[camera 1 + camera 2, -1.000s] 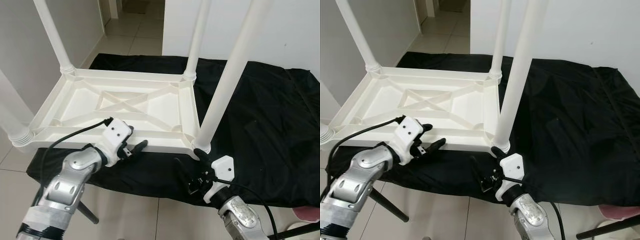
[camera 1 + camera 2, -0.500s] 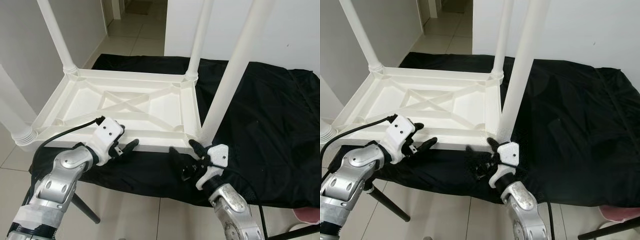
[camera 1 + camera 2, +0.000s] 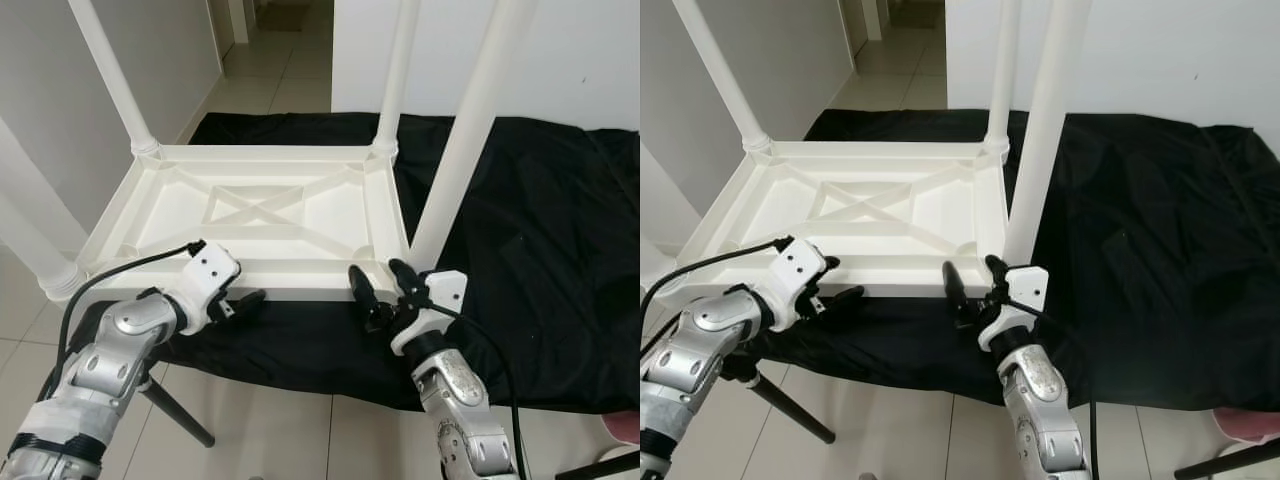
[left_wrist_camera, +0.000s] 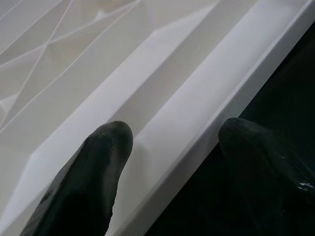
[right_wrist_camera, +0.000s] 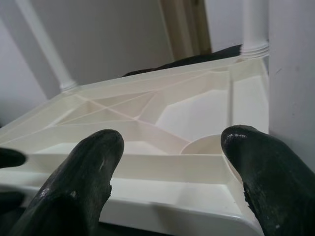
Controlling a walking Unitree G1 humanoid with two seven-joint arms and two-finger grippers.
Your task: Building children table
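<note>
Left gripper (image 3: 243, 298) straddles the upturned table's (image 3: 290, 215) near rim, fingers (image 4: 93, 167) spread. Right gripper (image 3: 378, 284), also spread, sits at the near-right leg (image 3: 462, 140). Table lies on black cloth (image 3: 540, 220). Wrist views show rib detail up close.

Upturned white table (image 3: 262, 212) on black cloth (image 3: 540, 240)

Smooth white plastic table (image 3: 290, 215), matt black cloth (image 3: 540, 230), glossy floor tiles (image 3: 270, 440), perhaps ceramic, brushed silver arms (image 3: 110, 360)
</note>
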